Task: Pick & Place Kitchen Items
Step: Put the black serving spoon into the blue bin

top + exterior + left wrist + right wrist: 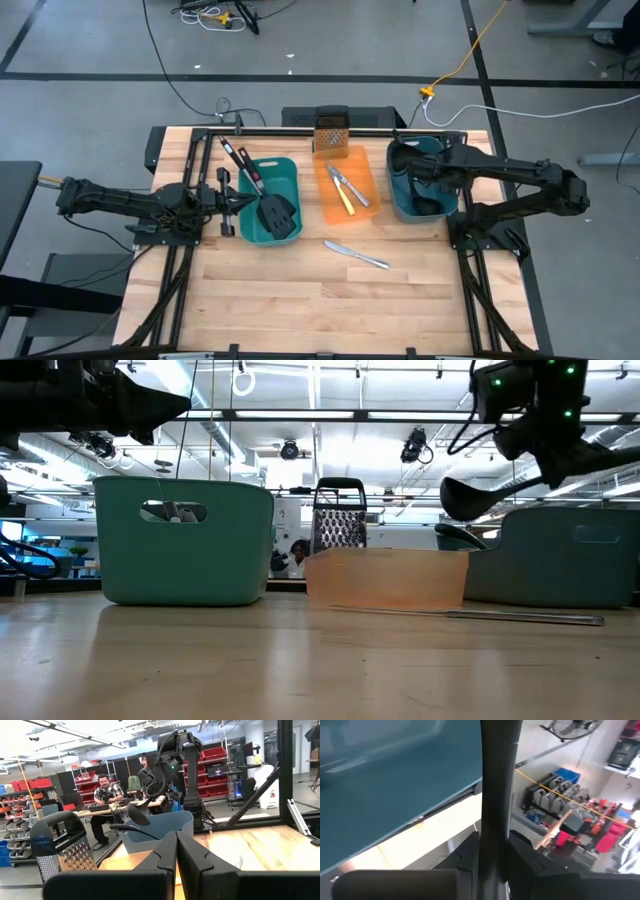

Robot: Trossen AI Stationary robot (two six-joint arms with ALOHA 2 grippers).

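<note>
My right gripper point(408, 163) is shut on a black ladle point(478, 496) above the right teal tub point(425, 205). A second ladle point(462, 536) lies in that tub, its handle end over the rim. Two black spatulas point(275, 212) stand in the left teal tub point(290, 172), their handles leaning out over its far left rim. A silver knife and a yellow-handled knife point(347, 190) lie in the orange tray point(330, 208). Another silver knife point(357, 255) lies flat on the table. My left gripper point(228, 200) is shut and empty, just left of the left tub. My right gripper pinches the ladle's handle point(496, 790) between its two fingers, which lie across it. The ladle is lifted clear and tilted, its bowl point(470, 498) hanging lower than the fingers, above the tub's left rim. How far along the handle the hold is does not show.
A brownish box grater point(332, 135) stands at the far edge behind the orange tray. Bare wood lies in front of the tubs, toward the near edge. A black frame rail runs along the table's far side. People sit at desks in the room beyond.
</note>
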